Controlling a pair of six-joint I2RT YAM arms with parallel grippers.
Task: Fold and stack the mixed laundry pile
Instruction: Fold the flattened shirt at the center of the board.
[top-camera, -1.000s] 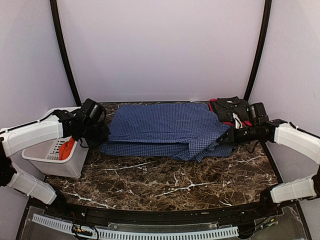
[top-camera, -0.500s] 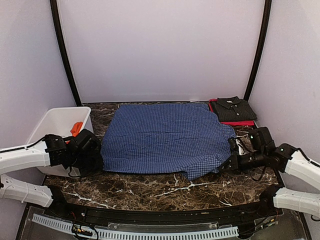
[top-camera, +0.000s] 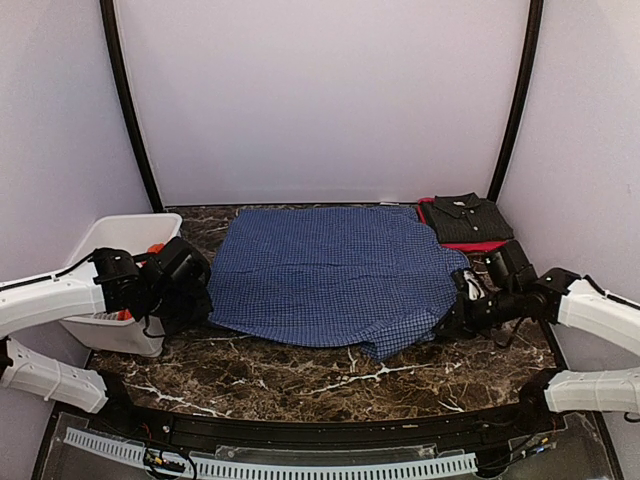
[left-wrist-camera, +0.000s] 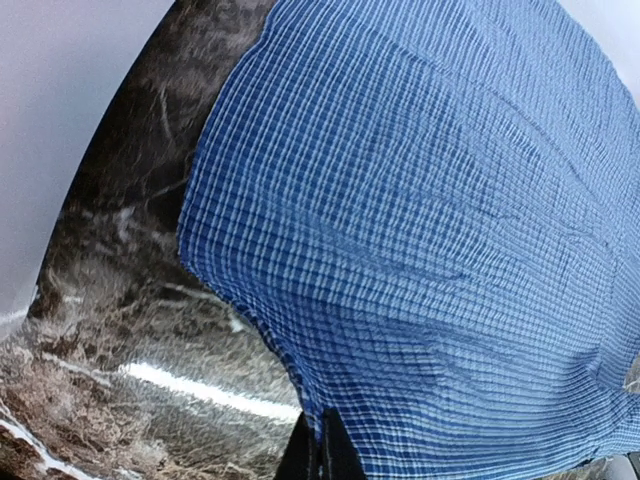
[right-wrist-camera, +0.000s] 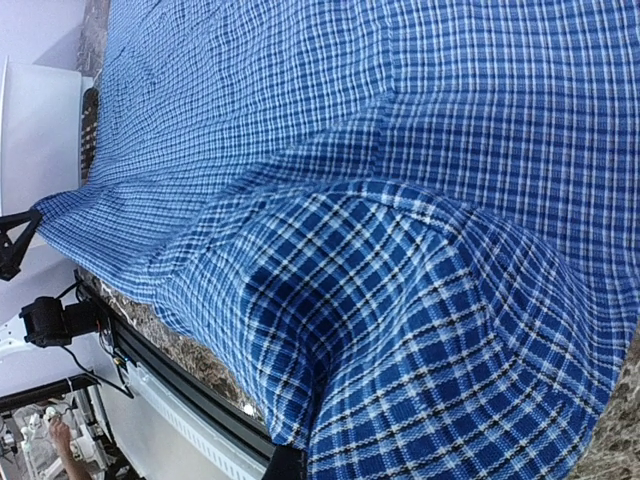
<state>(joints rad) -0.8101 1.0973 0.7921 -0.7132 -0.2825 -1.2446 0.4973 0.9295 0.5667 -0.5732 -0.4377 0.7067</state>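
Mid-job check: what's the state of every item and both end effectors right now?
checked shirt: spread open on the table, unfolded
left end effector: shut on the checked shirt's left edge
right end effector: shut on the checked shirt's right edge
basket: upright, orange garment inside
dark shirt: folded, lying on the red garment
red garment: folded, under the dark shirt

Seen from above, the left arm's black wrist is covering the left gripper (top-camera: 200, 300) where it is meeting the checked shirt (top-camera: 330, 275). The right gripper (top-camera: 457, 316) is disappearing under the shirt's right edge. The arm is blocking most of the orange-red shirt (top-camera: 154, 246) in the basket (top-camera: 100, 240). Both wrist views are cropping the fingers at the bottom edge.
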